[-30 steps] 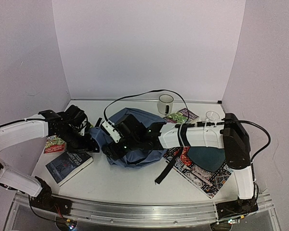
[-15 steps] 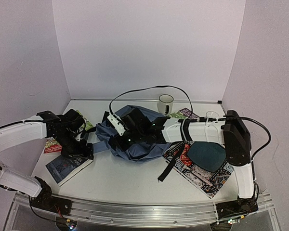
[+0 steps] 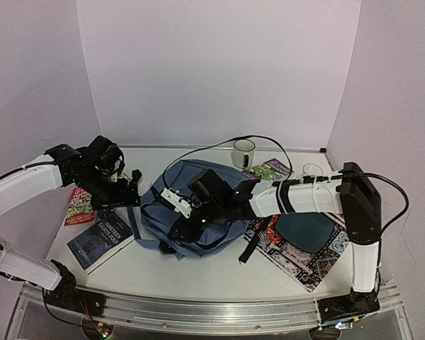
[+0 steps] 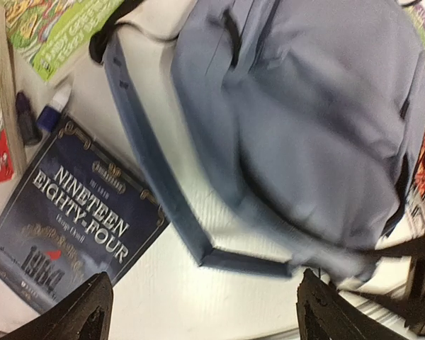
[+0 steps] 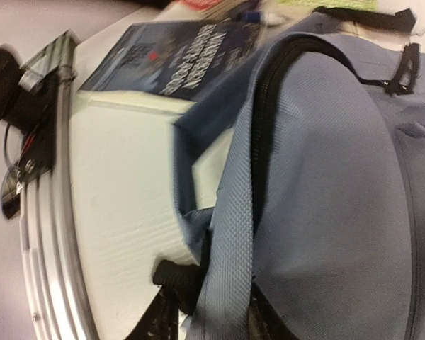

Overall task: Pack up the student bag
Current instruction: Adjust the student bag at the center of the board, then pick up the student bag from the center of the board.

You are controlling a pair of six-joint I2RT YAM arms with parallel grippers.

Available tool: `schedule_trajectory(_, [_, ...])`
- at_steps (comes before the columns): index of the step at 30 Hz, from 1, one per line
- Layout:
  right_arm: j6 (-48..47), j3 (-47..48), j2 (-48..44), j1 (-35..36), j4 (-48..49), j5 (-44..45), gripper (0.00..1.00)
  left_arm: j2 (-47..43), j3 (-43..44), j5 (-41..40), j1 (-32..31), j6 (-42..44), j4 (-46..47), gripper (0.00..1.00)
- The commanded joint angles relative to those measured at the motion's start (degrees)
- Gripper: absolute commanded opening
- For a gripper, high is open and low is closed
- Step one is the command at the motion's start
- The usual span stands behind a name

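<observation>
Centre frame, right claw [image 5: 214,304] clenched on the rim of the backpack's opening; left claw [image 4: 204,283] released at left, near the book [image 4: 71,212].

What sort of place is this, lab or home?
Probably a lab test booth: bare white walls box in the table, an aluminium rail runs along its near edge, and bag, book and mug look like staged props.

The left arm [image 3: 21,190] and right arm [image 3: 304,200] have smooth white plastic shells over their long links, with bulky matte-black housings at the joints. A thin black cable [image 3: 219,144] loops off the right arm, and a small white block [image 3: 176,200] sits at its wrist. The left gripper [image 4: 202,301] has blocky black fingers [image 4: 85,315].
</observation>
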Motion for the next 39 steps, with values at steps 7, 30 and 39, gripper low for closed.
schedule_trajectory(7, [9.7,-7.7,-17.8,-8.1,-3.7,6.9,0.58,13.9,12.1,1.9,0.0,0.6,9.8,0.87])
schedule_trajectory(30, [35.3,-14.5,-8.1,-24.9,-6.9,18.9,0.84,37.1,27.9,8.3,-6.3,6.6,17.4,0.85])
schedule_trajectory(39, [32.1,-10.6,-2.1,-24.9,-4.8,12.7,0.63,40.4,31.4,8.5,-7.6,8.7,19.3,0.84])
